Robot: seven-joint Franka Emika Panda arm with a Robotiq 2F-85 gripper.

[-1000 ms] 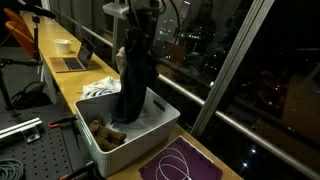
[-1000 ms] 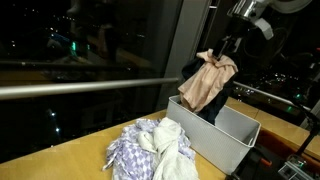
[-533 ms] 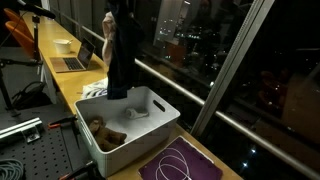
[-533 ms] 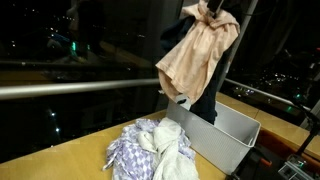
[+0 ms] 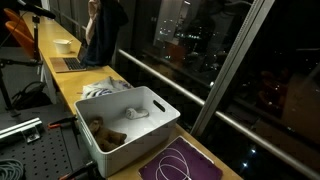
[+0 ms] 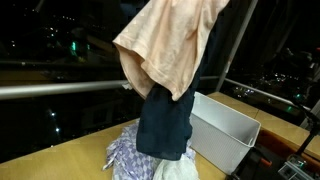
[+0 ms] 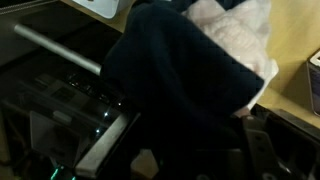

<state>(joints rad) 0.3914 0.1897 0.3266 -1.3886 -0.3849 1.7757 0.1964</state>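
The tool itself shows only in part, at the lower right of the wrist view. Cloth covers the rest of it, so how far it is open cannot be told. What shows is a bundle of 2 pieces hanging in mid-air from above the top edge of both exterior views: a peach cloth (image 6: 170,45) draped over the upper part, and a dark garment (image 6: 165,125) hanging straight down beneath it.

In the wrist view the dark garment (image 7: 170,100) fills most of the picture, right up against the camera, with the peach cloth (image 7: 240,35) (pale there) bunched at the upper right.

The bundle hangs clear of the white bin (image 6: 225,140), beside it and not over it. Its lower hem is just above a loose pile of checked and white clothes (image 6: 125,155) that lies on the bench (image 6: 60,160) next to the bin. Whether the hem touches the pile cannot be told.

In an exterior view the bin (image 5: 150,130) holds a brown item (image 5: 105,132) near 1 end and a small white cloth (image 5: 137,113) towards the middle. A laptop (image 5: 72,63) stands open farther along the bench, and a purple mat (image 5: 200,168) with a white cable loop lies on the bin's other side.
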